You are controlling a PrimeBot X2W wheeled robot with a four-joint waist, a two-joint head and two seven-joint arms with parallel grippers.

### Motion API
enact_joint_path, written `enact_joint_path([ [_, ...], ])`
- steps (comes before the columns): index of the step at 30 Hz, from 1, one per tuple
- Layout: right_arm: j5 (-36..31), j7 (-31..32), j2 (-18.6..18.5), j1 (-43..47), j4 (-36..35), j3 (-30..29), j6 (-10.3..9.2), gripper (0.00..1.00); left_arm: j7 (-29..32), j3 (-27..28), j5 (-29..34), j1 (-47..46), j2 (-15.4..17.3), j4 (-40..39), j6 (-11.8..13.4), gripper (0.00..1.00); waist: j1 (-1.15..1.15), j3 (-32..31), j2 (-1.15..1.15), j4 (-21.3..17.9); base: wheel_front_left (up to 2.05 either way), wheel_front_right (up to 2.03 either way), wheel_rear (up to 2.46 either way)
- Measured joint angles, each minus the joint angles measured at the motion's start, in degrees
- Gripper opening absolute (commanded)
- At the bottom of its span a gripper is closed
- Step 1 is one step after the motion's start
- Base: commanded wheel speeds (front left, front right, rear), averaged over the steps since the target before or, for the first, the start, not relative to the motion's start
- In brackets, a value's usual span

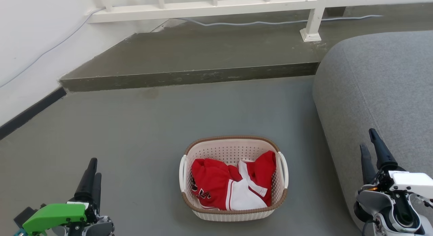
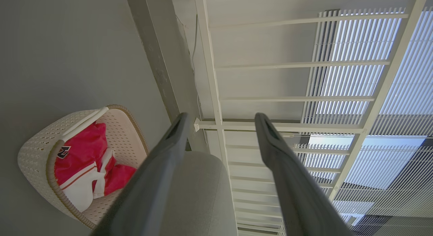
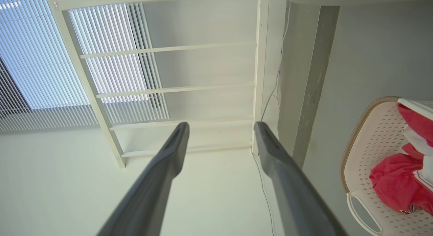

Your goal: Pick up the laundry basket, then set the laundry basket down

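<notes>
The laundry basket point(image 1: 233, 214) stands on the grey floor in the lower middle of the head view: cream-white, perforated, with a brown rim and a white loop handle on each side. Red and white clothes point(image 1: 233, 185) lie inside it. My left gripper point(image 1: 92, 166) is low at the left, well apart from the basket, open and empty. My right gripper point(image 1: 368, 140) is at the lower right, beside the sofa, also open and empty. The basket point(image 2: 37, 155) appears at the left of the left wrist view, and the basket point(image 3: 368, 141) sits at the right edge of the right wrist view.
A grey sofa point(image 1: 382, 90) fills the right side, close to the basket's right handle. A raised concrete step point(image 1: 189, 77) crosses the floor behind the basket, with a white railing point(image 1: 216, 7) and a cable beyond it. A white wall point(image 1: 33, 43) runs along the left.
</notes>
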Motion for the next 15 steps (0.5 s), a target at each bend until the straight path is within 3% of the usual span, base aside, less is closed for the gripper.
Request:
enact_joint_path([
  [15, -4.2, -2.9, -1.2, -0.1, -2.8, 2.0, 0.01, 1.00, -2.8, -2.9, 4.6, -0.2, 0.6, -2.1, 0.0, 1.00, 0.00, 0.4, 0.00, 0.0, 0.00, 0.00, 0.00],
])
